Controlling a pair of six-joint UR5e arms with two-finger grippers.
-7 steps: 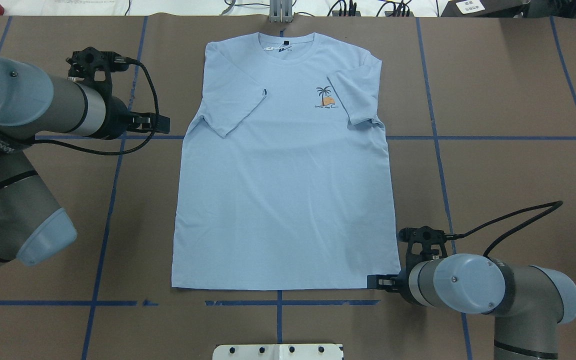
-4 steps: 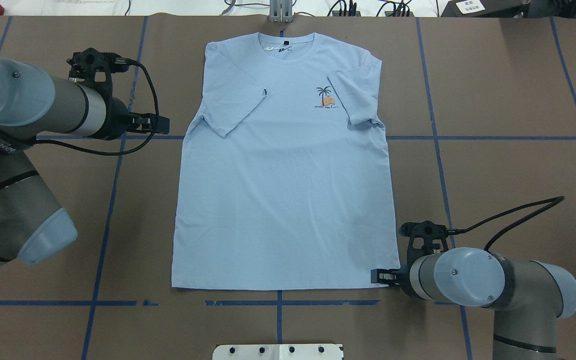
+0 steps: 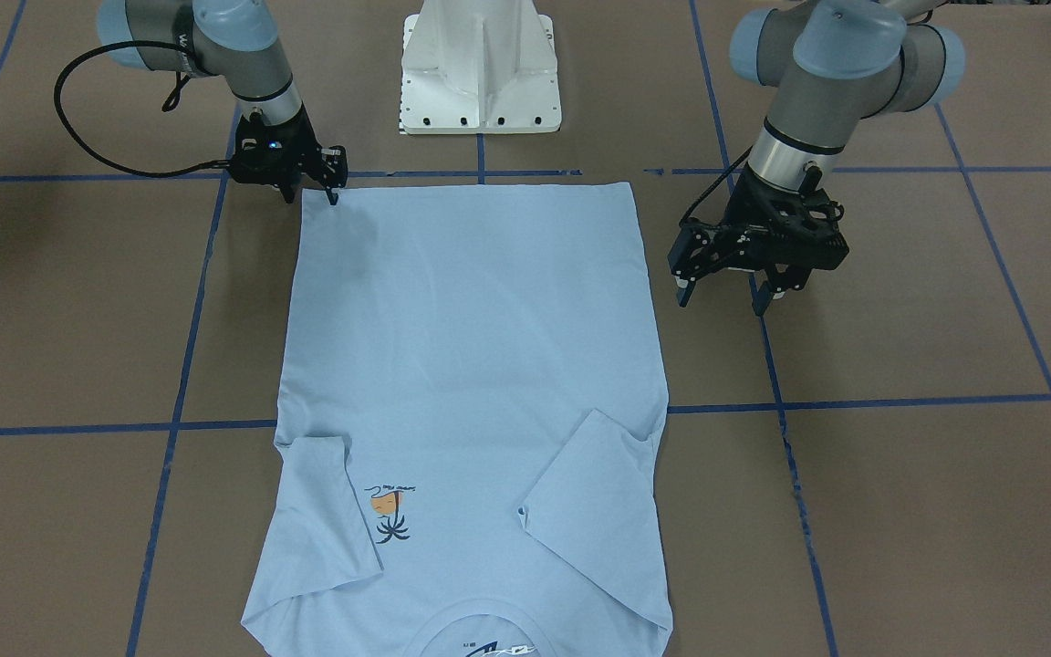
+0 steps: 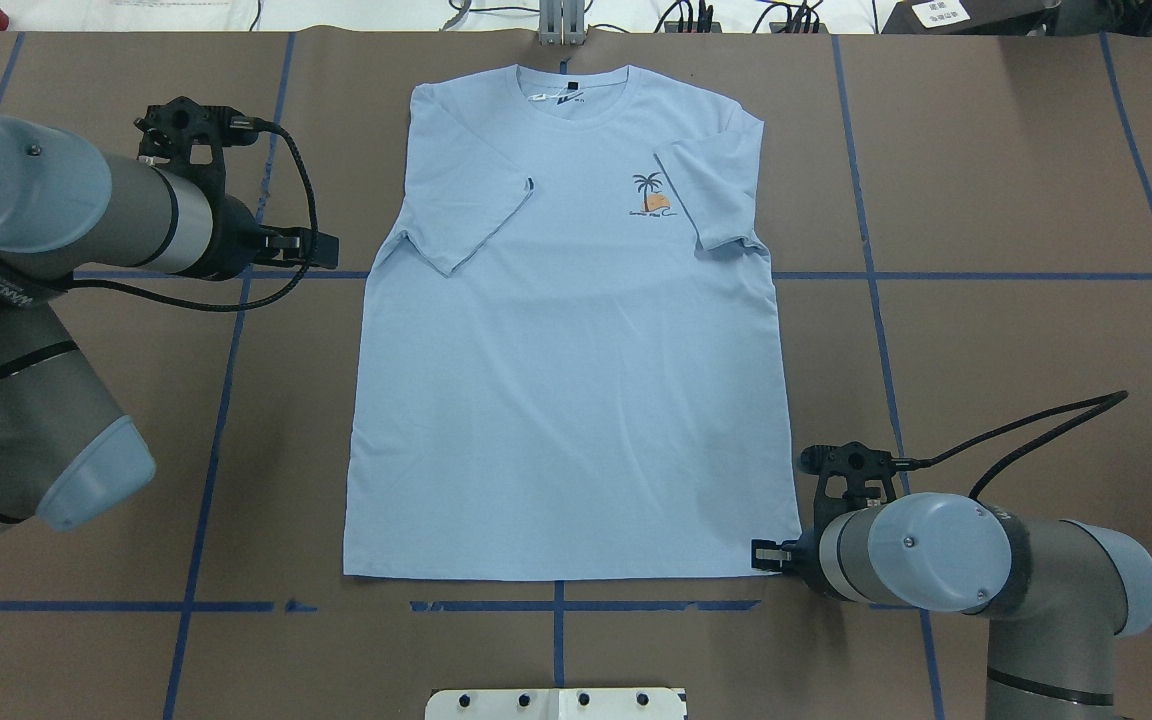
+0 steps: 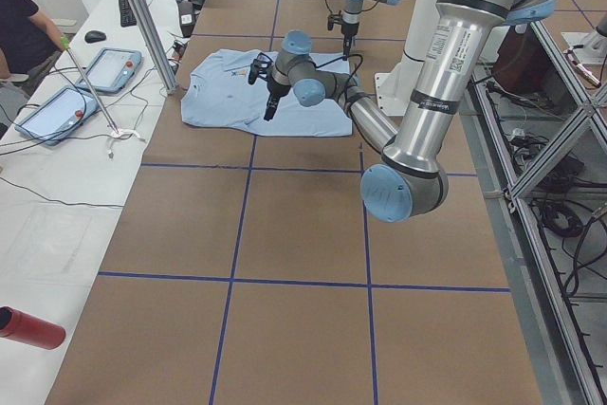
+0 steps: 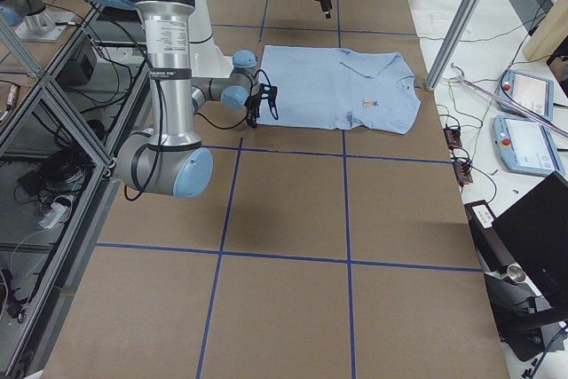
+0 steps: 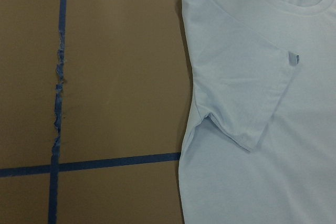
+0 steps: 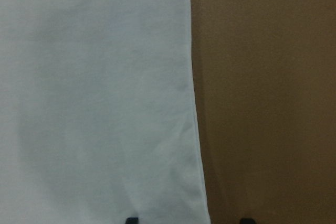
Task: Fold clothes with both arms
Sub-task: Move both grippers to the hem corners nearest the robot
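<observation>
Your right wrist camera shows what the overhead view hides: the right end effector has its black fingertips spread, one over cloth and one over bare brown tabletop. They straddle the side edge of the light blue T-shirt at its near right hem corner. The front-facing view shows the left end effector spread wide too, pointing down, just left of the shirt and gripping nothing. The shirt lies flat, chest up, neck at the far edge, both sleeves folded inward, the palm print beside the right sleeve. The white pedestal base stands near the hem. Only the left side view shows a person beside the tablets.
</observation>
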